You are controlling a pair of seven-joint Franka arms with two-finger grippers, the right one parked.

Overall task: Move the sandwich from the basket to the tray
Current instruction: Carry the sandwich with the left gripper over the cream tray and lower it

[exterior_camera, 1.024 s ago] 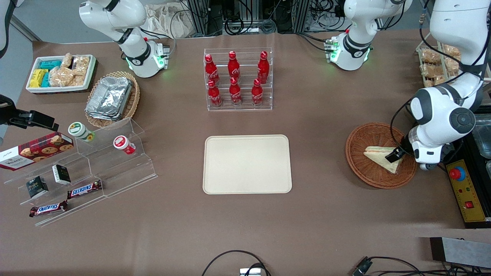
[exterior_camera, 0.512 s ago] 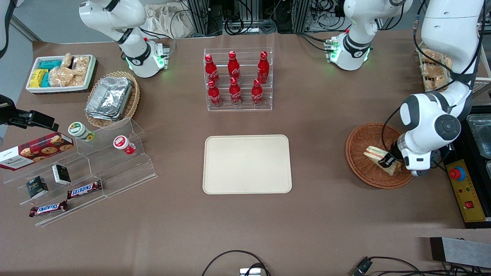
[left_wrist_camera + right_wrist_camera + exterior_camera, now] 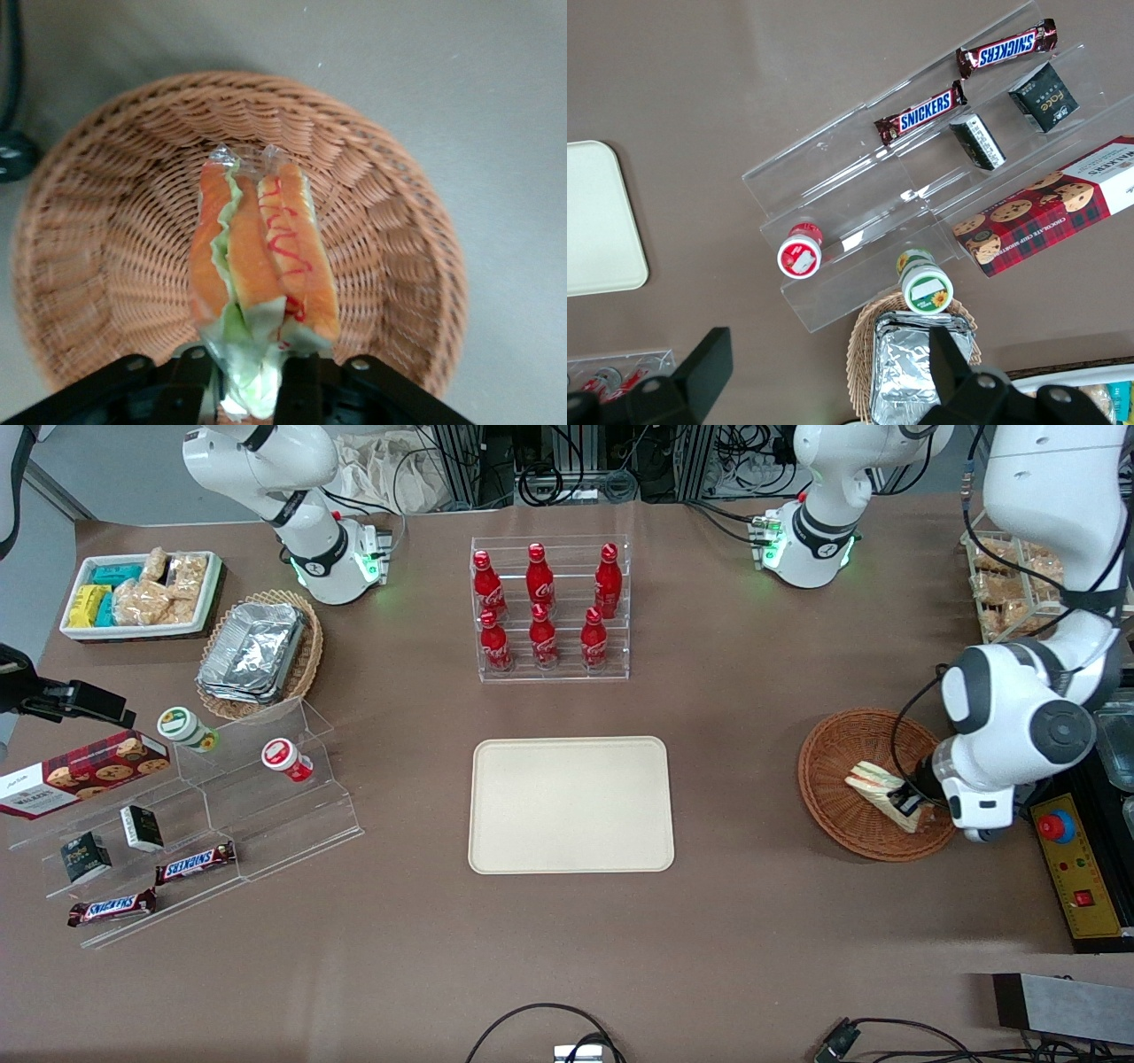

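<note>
The sandwich (image 3: 873,782) is in the round reddish-brown basket (image 3: 819,771) toward the working arm's end of the table, turned on edge with its filling showing. My left gripper (image 3: 909,804) is over the basket and shut on the sandwich's end. In the left wrist view the two black fingers (image 3: 190,382) press the wrap at the end of the sandwich (image 3: 261,257), with the basket (image 3: 97,266) under it. The cream tray (image 3: 571,804) lies flat at the table's middle, and its corner shows as the tray (image 3: 598,221) in the right wrist view.
A yellow box with a red stop button (image 3: 1054,828) sits close beside the basket. A clear rack of red bottles (image 3: 549,611) stands farther from the front camera than the tray. An acrylic stand with snacks (image 3: 177,815) and a foil-container basket (image 3: 257,654) lie toward the parked arm's end.
The sandwich lay flat a second ago and now stands on edge in the shut gripper. The wrist swung toward the tray and then back a little.
</note>
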